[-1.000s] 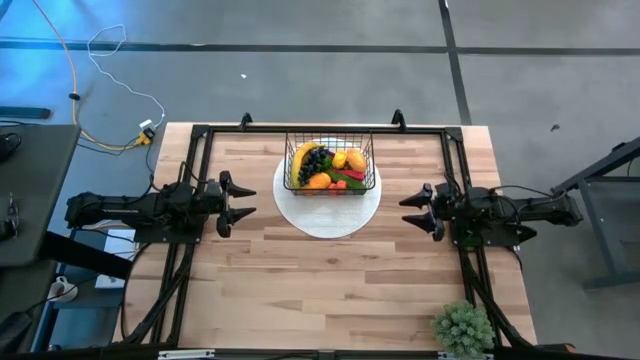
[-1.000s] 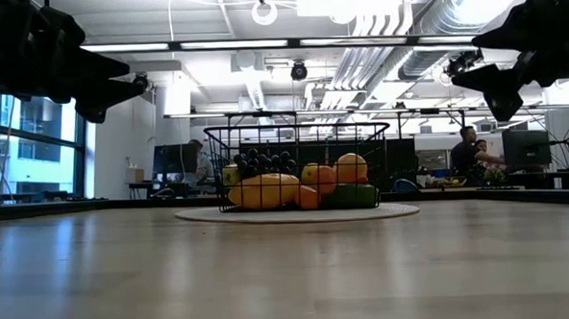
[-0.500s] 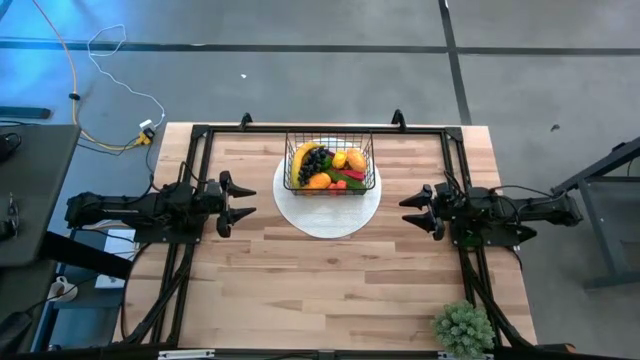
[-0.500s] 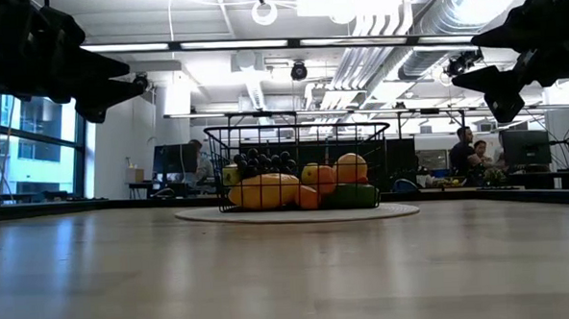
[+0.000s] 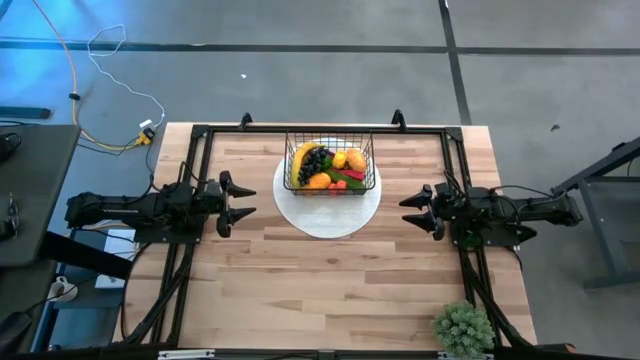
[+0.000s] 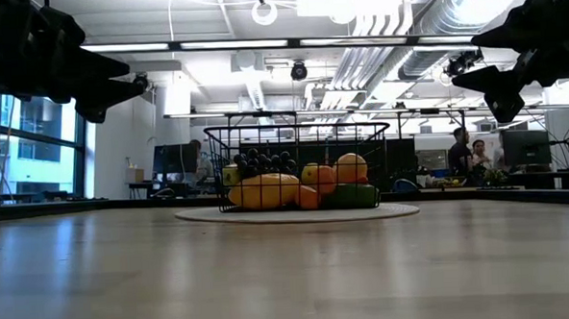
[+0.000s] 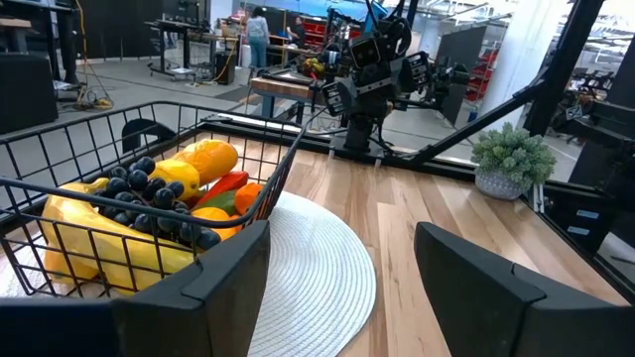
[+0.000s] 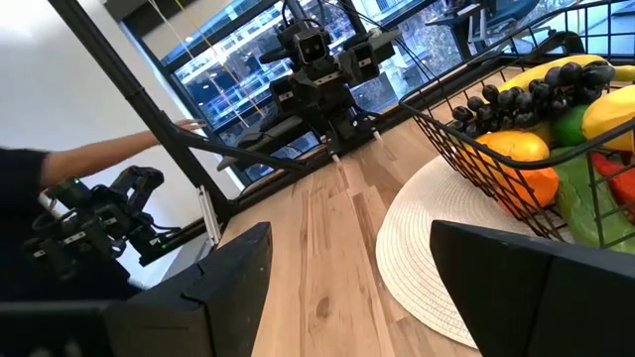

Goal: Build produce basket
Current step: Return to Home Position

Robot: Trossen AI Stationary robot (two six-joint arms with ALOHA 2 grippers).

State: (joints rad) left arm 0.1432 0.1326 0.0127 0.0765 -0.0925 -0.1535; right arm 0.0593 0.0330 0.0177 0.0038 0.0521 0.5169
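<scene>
Basket (image 5: pixel 330 135) stands on the white disc (image 5: pixel 330 215) near the back edge of the table (image 5: pixel 350 290), holding the produce (image 5: pixel 330 165): banana, grapes, orange and others. No loose produce shows on the table. Left gripper (image 5: pixel 250 201) and right gripper (image 5: pixel 403 212) hover either side, well apart from the basket, fingers spread and empty. Filling appears complete; probably only parking the arms is left.

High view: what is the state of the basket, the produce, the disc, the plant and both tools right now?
basket: upright, loaded, standing on the white disc.
produce: piled inside the basket.
white disc: flat on the table, under the basket.
left tool: open, empty, raised left of the basket.
right tool: open, empty, raised right of the basket.
potted plant: upright at the table's corner.
</scene>
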